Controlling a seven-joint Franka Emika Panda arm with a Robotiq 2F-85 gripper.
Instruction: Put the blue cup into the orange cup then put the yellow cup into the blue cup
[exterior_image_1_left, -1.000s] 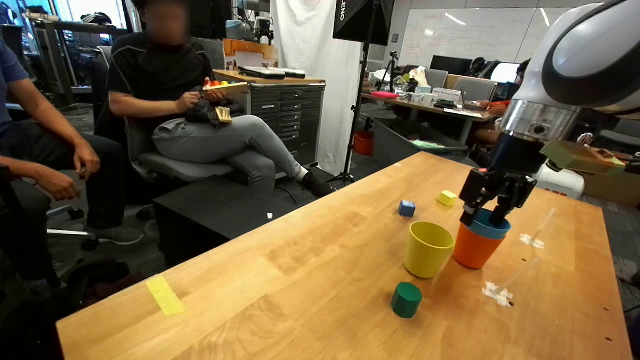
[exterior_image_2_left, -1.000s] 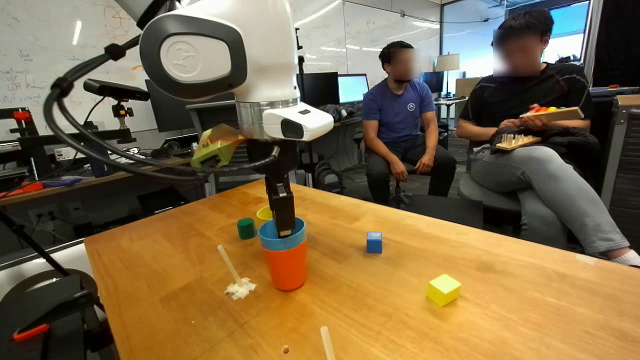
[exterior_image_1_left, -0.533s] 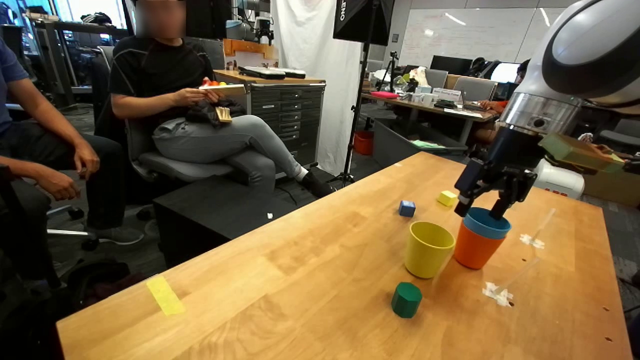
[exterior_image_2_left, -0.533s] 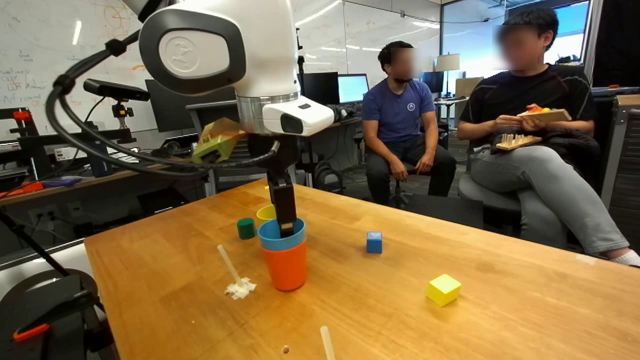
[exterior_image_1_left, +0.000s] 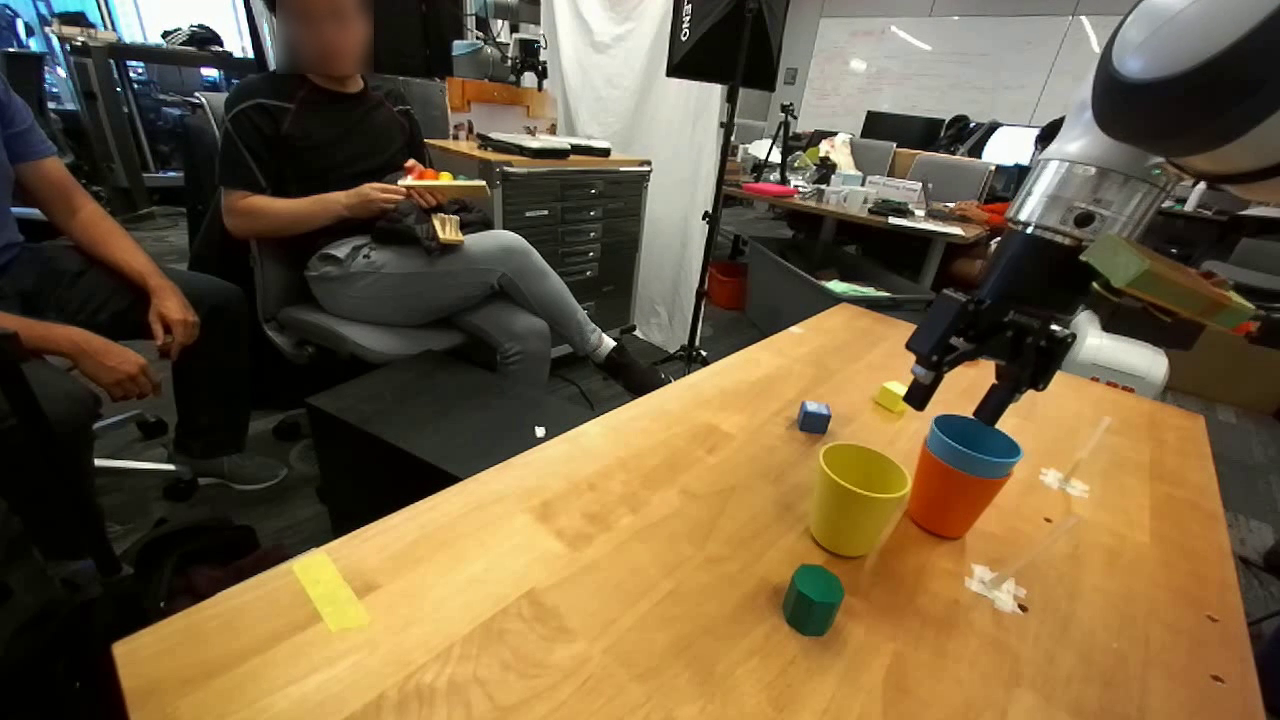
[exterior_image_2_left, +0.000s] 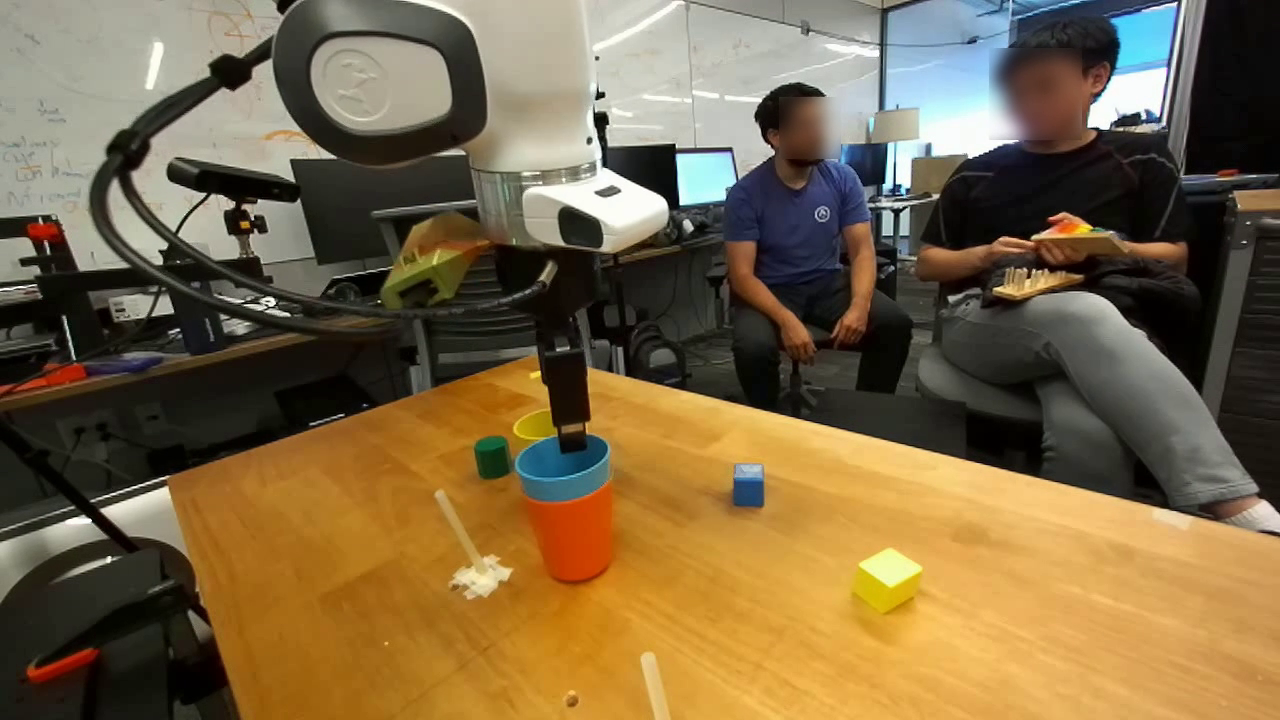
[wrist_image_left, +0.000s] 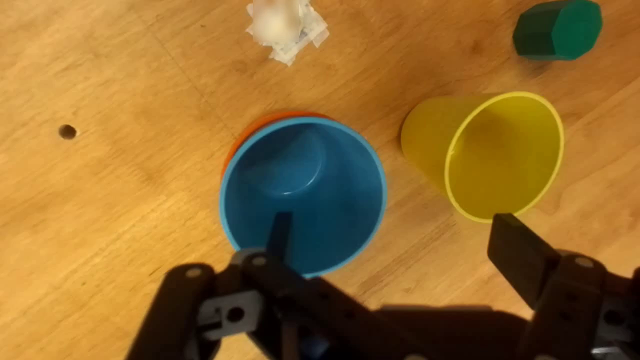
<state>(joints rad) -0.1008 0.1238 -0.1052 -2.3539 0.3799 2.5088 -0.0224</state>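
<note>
The blue cup sits nested upright in the orange cup, its upper part above the orange rim, in both exterior views. In the wrist view the blue cup looks empty, with a thin orange cup edge behind it. The yellow cup stands upright and empty beside them; it also shows in the wrist view and partly hidden in an exterior view. My gripper is open and empty just above the nested cups. In the wrist view my gripper has one fingertip over the blue cup, the other near the yellow rim.
A green block stands near the yellow cup. A small blue block and a yellow block lie farther off. Thin sticks taped to the table rise near the orange cup. A yellow note lies by the table edge.
My gripper has opened wider, let go of the blue cup's rim and risen above it. The blue cup stays inside the orange cup. The other cups and blocks have not moved.
</note>
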